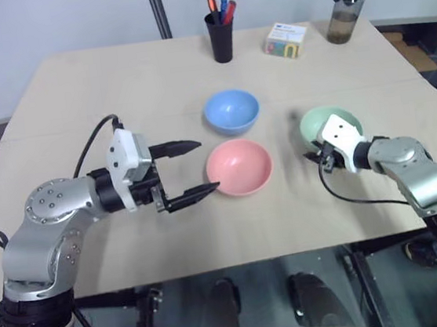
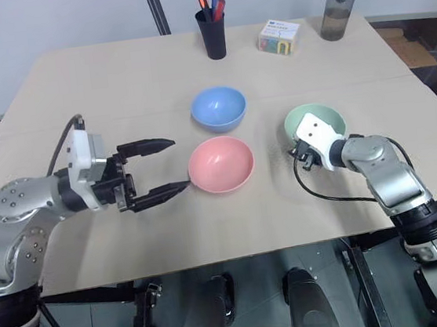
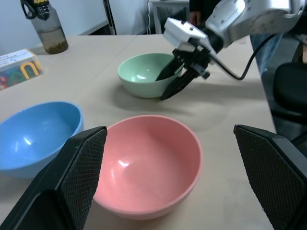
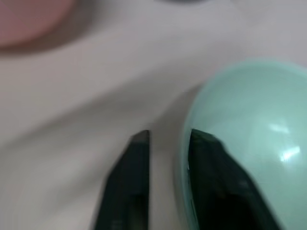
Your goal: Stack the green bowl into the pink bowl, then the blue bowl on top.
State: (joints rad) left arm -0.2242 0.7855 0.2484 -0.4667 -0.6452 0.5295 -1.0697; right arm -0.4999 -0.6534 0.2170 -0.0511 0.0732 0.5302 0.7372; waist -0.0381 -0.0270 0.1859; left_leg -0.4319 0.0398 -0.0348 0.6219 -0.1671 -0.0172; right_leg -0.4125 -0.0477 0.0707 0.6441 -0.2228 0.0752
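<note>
Left tool (image 1: 191,170) open nr pink bowl (image 1: 239,167), right tool (image 3: 169,82) pinching green bowl (image 3: 144,74) rim, tan table (image 1: 115,88).

From my seat, the right gripper (image 4: 165,143) has its two black fingers (image 4: 129,182) astride the rim of the green bowl (image 4: 249,134): one finger sits inside the bowl against the wall, the other outside it over the table (image 4: 96,81). The gap between them is narrow, and the pale rim runs right through it, so I read this as a pinch on the rim (the picture is soft, so contact is probably there rather than certain). A blurred patch of the pink bowl (image 4: 29,19) lies farther off on the tabletop, well apart from the green one.
</note>
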